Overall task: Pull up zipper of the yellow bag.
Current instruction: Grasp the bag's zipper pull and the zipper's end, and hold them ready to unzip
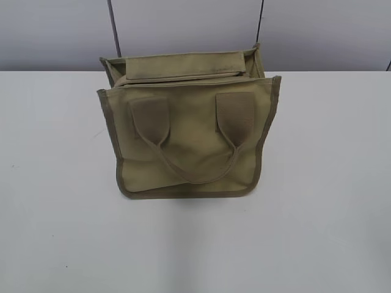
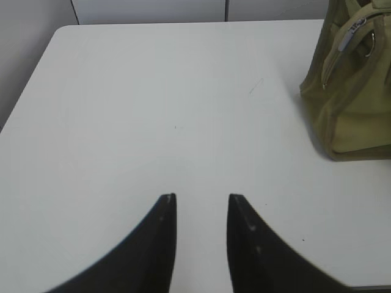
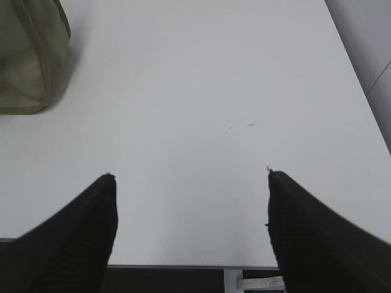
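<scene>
The yellow bag [image 1: 189,131] stands upright in the middle of the white table, its front face with one looped webbing handle toward the camera. The zipper [image 1: 183,78] runs along its top edge. In the left wrist view the bag's end [image 2: 354,91] shows at the right, with the silver pull tab [image 2: 348,38] hanging near its top. In the right wrist view a corner of the bag [image 3: 27,55] shows at the upper left. My left gripper [image 2: 201,196] is open and empty over bare table, well left of the bag. My right gripper [image 3: 189,174] is wide open and empty near the table's front edge.
The white table [image 1: 330,183] stretches on both sides of the bag. A grey panelled wall [image 1: 183,30] stands behind it. The table's front edge [image 3: 183,266] lies just under my right gripper. Neither arm shows in the exterior view.
</scene>
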Available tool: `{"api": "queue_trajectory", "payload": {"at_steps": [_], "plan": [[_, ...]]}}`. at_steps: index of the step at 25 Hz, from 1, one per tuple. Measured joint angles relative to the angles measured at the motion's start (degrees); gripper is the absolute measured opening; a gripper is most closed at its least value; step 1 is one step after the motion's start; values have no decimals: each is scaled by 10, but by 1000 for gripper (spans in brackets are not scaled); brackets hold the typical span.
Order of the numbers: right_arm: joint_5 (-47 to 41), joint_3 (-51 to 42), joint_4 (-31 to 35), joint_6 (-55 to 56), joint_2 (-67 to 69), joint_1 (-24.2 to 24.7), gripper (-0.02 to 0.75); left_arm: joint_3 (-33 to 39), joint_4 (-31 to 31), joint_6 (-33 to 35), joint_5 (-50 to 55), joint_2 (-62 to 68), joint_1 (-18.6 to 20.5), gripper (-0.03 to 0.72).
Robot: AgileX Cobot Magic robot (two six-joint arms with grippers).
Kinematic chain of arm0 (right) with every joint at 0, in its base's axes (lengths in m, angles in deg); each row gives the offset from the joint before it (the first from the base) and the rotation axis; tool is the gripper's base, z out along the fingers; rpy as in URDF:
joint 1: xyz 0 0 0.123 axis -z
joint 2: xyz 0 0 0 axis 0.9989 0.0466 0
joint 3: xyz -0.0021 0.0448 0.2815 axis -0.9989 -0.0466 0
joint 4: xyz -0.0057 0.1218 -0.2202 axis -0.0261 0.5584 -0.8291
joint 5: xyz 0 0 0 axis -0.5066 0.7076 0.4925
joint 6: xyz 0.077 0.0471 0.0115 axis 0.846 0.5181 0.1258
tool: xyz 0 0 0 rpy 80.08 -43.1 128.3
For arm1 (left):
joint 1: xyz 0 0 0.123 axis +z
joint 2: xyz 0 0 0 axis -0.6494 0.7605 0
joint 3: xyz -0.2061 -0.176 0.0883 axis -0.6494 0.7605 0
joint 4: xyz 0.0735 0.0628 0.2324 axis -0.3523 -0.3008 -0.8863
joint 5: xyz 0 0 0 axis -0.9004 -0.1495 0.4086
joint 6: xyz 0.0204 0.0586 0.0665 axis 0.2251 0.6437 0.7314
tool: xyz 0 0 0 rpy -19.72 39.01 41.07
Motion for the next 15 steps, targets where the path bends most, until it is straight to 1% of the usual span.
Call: {"api": "queue_trajectory", "payload": {"at_steps": [15], "plan": [[0, 0, 0, 0, 0, 0, 561, 0, 0, 0, 0, 0, 0, 228]]}}
